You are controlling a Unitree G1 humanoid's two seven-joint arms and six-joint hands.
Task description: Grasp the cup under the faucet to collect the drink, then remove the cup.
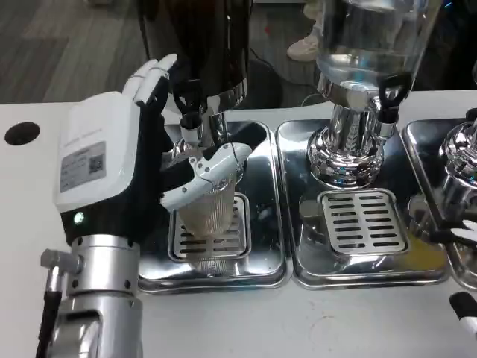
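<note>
filling the near left corner, the left forearm (93,306) comes up silver and cuts off at the bottom edge. just beyond it the left hand (141,160) stands on edge, its white back with a label turned to the camera, fingers still open around the cup (212,224). that cup is clear and ribbed, hard to read against all the shine, and it sits on the slotted grate of the left drip tray (264,261), right under the black faucet (190,112). whether any drink is in it, can't tell. a white and black thumb lies across the cup's front, the other fingers are held open, partly hidden.

down at the right edge, only dark and white fingertips of the right hand (466,309) poke in; open or closed, can't tell. a middle drip tray (313,268) holds its own grate, and a third tray is cut by the frame.

further back, the dark dispenser (216,45) looms over the cup, its top cropped. beside it the clear dispenser (365,37) stands on a chrome base. beyond the white table (30,179), blurred shoes on a grey floor.
</note>
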